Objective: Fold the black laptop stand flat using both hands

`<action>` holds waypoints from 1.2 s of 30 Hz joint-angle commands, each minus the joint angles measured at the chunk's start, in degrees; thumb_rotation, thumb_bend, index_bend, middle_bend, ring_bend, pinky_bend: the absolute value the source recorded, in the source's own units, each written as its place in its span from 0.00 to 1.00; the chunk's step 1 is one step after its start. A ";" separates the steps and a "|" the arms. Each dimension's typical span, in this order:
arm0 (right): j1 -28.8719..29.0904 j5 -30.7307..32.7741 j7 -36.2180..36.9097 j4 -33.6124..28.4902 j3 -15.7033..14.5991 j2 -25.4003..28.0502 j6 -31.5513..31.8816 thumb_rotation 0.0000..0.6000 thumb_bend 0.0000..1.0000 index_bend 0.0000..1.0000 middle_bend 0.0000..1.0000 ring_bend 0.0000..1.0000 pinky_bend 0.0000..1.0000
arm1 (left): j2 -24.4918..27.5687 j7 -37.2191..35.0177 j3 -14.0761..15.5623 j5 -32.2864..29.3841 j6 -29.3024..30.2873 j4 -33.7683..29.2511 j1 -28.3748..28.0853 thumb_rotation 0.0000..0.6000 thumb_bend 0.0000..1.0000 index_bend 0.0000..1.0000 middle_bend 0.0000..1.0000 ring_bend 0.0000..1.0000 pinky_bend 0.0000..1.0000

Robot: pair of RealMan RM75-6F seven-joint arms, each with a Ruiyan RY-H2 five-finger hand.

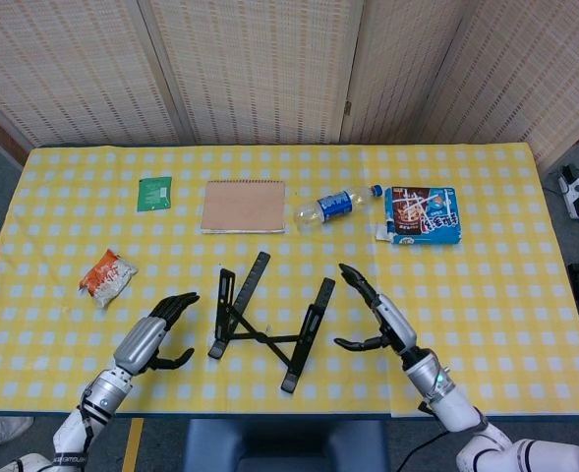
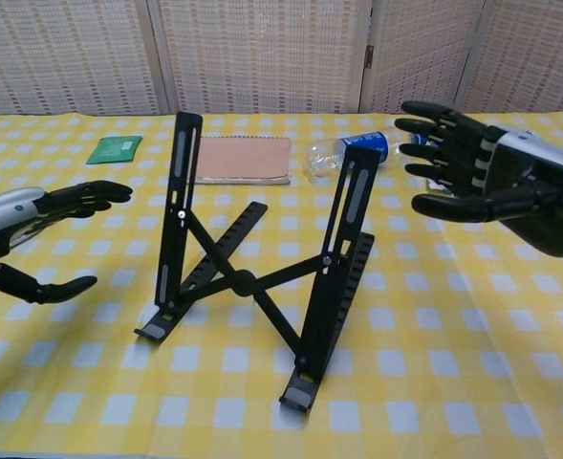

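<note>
The black laptop stand stands unfolded near the table's front edge, its two slotted arms raised upright and crossed by thin struts. My left hand hovers to the stand's left, fingers apart, holding nothing and clear of the stand. My right hand is to the stand's right, fingers spread, also empty and apart from it.
Behind the stand lie a brown notebook, a water bottle on its side and a blue snack box. A green packet and an orange snack bag sit at the left. Yellow checked cloth covers the table.
</note>
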 commanded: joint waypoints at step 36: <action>3.80 -5.19 -70.42 -2.13 4.56 4.64 -12.48 1.00 0.21 0.24 0.41 0.43 0.36 | -6.58 16.93 -3.97 0.02 -12.39 18.14 -15.64 1.00 0.21 0.01 0.06 0.00 0.00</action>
